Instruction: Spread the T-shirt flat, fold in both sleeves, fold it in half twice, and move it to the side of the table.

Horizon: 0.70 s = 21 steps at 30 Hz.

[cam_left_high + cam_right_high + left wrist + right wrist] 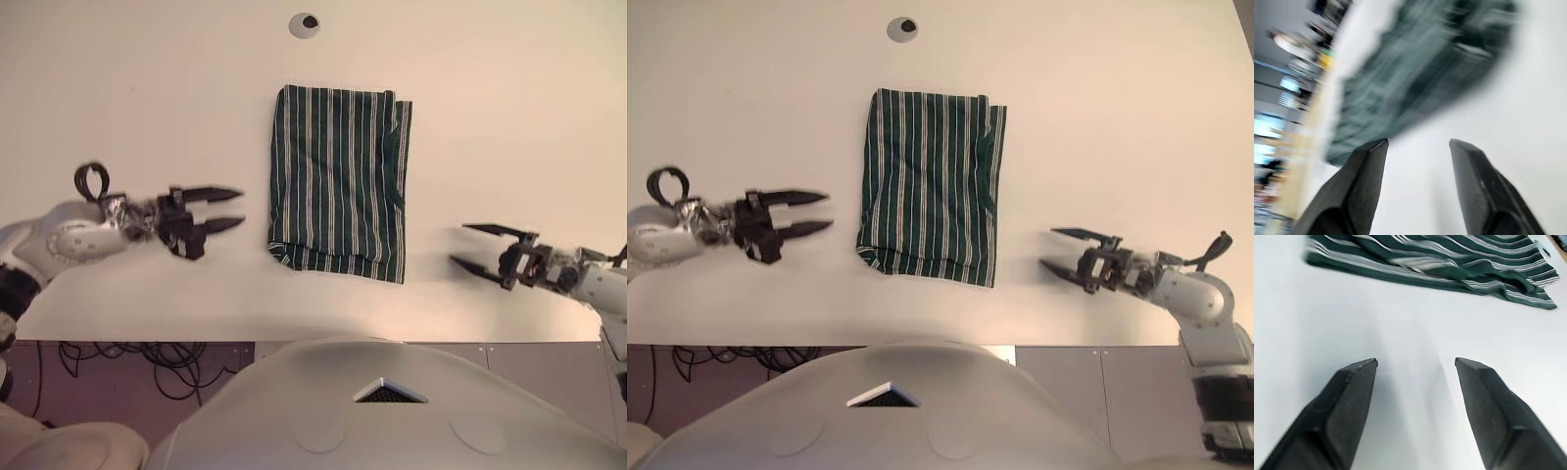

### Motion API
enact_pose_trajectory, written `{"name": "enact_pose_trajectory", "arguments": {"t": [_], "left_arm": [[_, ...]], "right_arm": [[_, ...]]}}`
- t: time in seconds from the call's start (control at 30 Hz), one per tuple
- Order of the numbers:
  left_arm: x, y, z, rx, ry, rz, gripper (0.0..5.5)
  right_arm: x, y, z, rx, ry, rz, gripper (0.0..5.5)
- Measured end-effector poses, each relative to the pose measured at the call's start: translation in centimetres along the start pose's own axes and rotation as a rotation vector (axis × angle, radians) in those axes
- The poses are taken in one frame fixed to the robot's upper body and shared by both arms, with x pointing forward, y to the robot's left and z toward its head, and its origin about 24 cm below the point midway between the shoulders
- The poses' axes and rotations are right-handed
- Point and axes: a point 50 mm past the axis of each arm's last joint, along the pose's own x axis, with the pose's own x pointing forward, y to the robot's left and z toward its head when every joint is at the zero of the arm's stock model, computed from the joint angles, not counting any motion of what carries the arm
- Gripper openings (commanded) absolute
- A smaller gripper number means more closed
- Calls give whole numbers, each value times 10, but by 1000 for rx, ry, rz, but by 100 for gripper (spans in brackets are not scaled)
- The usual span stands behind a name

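Folded striped T-shirt (340,182), frame centre: likely soft, limp; pinch at edges. Left end effector (241,208), right end effector (458,243): released.

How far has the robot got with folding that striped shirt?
Done: the T-shirt lies as a compact rectangle, no sleeves sticking out; whether a halving remains I cannot tell. In hand: nothing; left gripper and right gripper sit open either side of it. Left: moving it from the middle of the table to the side.
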Motion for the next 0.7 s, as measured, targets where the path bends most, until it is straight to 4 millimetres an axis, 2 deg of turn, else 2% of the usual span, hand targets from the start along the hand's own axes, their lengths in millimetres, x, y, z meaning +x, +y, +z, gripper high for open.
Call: {"name": "enact_pose_trajectory", "arguments": {"t": [0.03, 0.1, 0.33, 0.43, 0.53, 0.7], "left_arm": [[-2, -6, 0, -19, 0, -4, 285], [-1, -13, 1, -33, -12, 5, 285], [36, -12, 11, 18, -124, 70, 285], [51, -11, 17, 41, -173, 83, 285], [59, -11, 20, 43, -200, 82, 261], [66, -12, 27, 62, -229, 7, 179]], "right_arm": [[2, 6, 3, -13, -25, 18, 341], [8, 12, 7, -70, -54, 36, 341], [49, 11, 18, -250, -159, -13, 341], [58, 9, 22, -306, -174, -5, 341], [65, 7, 25, -331, -188, 7, 302], [76, 8, 29, -357, -206, 51, 216]]}}
